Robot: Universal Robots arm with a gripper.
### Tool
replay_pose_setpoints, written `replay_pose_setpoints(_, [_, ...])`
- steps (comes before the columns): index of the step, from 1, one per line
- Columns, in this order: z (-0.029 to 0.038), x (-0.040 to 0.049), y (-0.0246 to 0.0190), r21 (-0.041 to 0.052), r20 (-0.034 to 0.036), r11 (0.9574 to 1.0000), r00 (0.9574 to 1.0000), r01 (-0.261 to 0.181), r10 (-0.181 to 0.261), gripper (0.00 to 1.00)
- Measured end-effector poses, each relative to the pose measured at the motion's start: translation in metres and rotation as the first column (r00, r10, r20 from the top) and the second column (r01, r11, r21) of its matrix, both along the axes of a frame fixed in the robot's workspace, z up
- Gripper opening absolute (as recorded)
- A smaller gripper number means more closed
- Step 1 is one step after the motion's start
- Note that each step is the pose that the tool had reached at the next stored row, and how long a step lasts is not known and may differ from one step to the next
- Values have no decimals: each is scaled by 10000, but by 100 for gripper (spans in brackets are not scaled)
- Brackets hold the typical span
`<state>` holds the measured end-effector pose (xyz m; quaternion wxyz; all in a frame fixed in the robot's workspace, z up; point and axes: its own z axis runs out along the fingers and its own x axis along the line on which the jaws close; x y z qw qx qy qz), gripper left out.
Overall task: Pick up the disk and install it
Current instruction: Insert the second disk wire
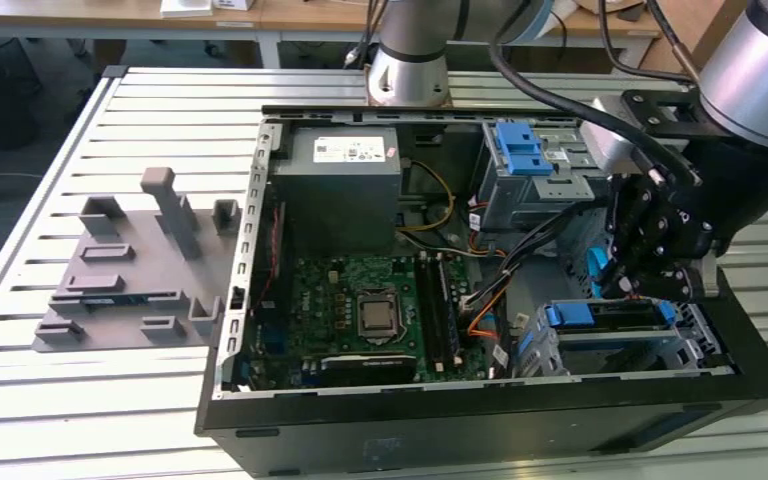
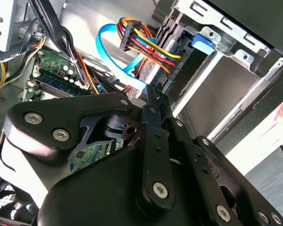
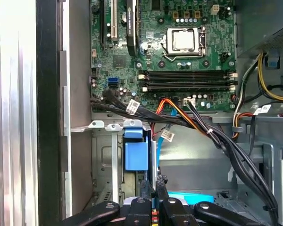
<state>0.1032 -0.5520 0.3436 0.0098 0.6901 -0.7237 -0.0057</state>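
Presently gripper (image 1: pixel 654 290), fingers nearly closed and holding what looks like a blue cable, sits among cables (image 3: pixel 217 136) above the drive cage (image 1: pixel 624 335); snagging wires likely.

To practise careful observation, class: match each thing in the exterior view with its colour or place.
Things:
1 motherboard
2 power supply box
3 gripper
4 grey fixture

Descriptions:
A bears a white sticker
B on the table, outside the case
C green
D black, at the case's end on the exterior view's right

Pairs: 1-C; 2-A; 3-D; 4-B
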Motion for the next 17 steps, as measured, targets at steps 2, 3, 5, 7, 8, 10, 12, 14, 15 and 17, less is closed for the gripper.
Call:
replay_pose_setpoints(2, [-9,14,-2,0,-19,10000,10000,4,-4,16])
replay_pose_setpoints(3, [-15,25,-4,-1,-30,10000,10000,8,-8,16])
replay_pose_setpoints(5, [-26,44,-9,-1,-53,10000,10000,18,-18,16])
replay_pose_setpoints(7, [-31,52,-24,0,-69,10000,10000,35,-35,16])
replay_pose_setpoints(8, [-34,51,-35,-1,-75,10000,10000,51,-51,16])
replay_pose_setpoints(10, [-41,53,-57,-1,-87,10000,9999,78,-78,16])
replay_pose_setpoints(12, [-51,55,-62,3,-95,10000,9999,91,-91,16])
replay_pose_setpoints(14, [-58,61,-63,0,-102,10000,9999,95,-95,16])
replay_pose_setpoints(15, [-62,62,-63,0,-104,10000,9999,97,-97,16])
replay_pose_setpoints(17, [-65,66,-63,0,-109,10000,9999,97,-97,16])
